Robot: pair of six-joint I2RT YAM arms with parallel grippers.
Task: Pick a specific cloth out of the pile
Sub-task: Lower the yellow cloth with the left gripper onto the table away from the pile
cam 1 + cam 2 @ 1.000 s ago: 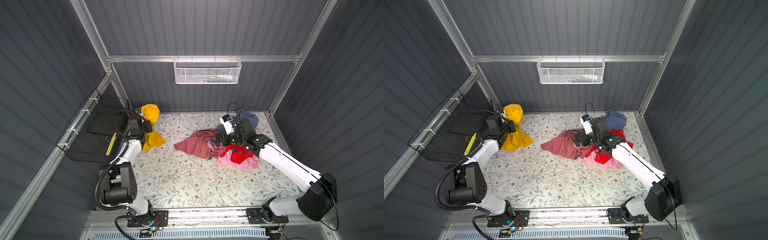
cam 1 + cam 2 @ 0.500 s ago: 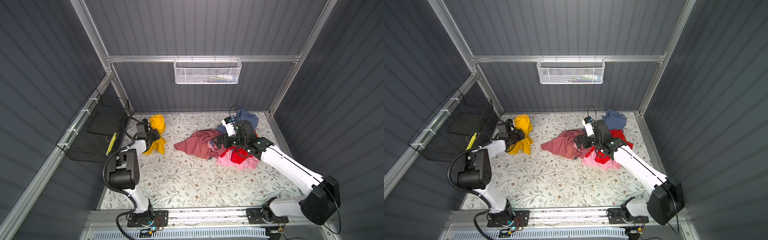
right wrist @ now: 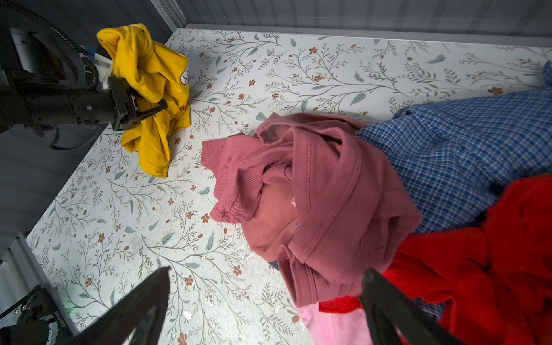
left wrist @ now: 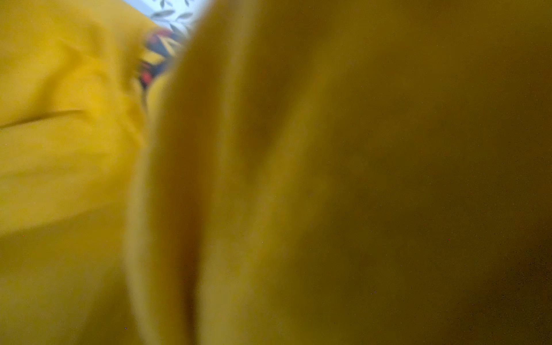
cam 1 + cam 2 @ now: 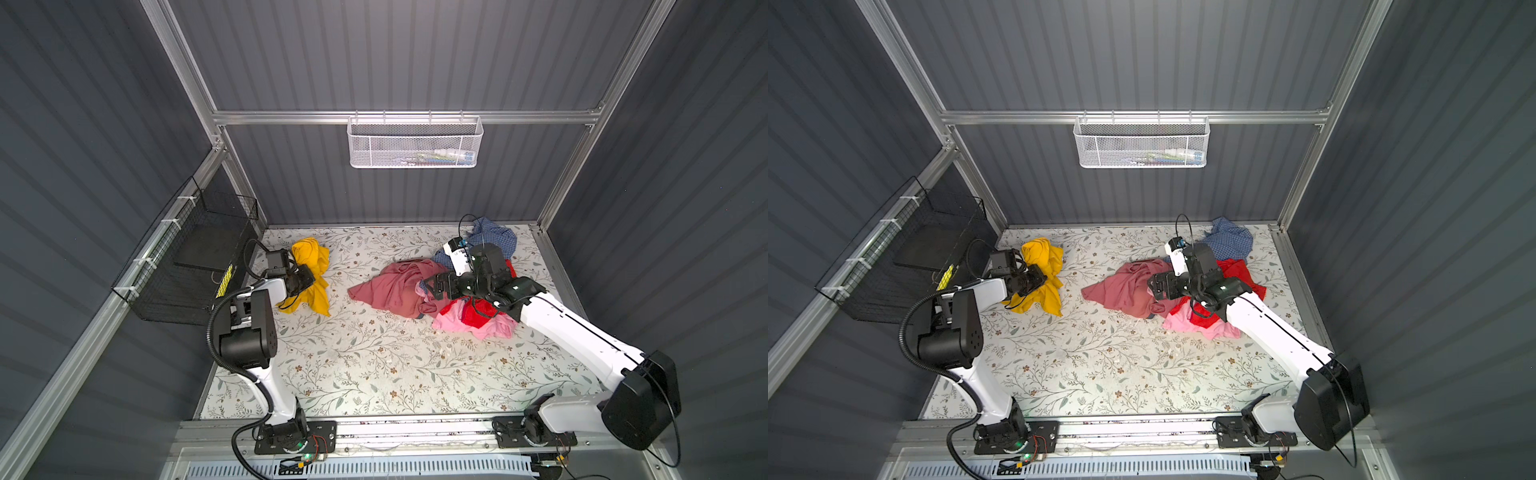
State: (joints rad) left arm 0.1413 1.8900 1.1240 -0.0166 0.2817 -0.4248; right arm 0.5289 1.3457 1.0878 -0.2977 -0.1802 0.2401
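I read no text anywhere; the white patch on the yellow cloth, beside the left pincer, is illegible.

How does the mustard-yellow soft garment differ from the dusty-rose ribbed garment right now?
The mustard-yellow garment lies alone on the left of the floral table; the dusty-rose garment leans on the pile of clothes. The shut left gripper pinches the yellow one; the rose one is free, with the open right gripper near it. Both are crumpled soft clothes on that table.

Cloth left of pile
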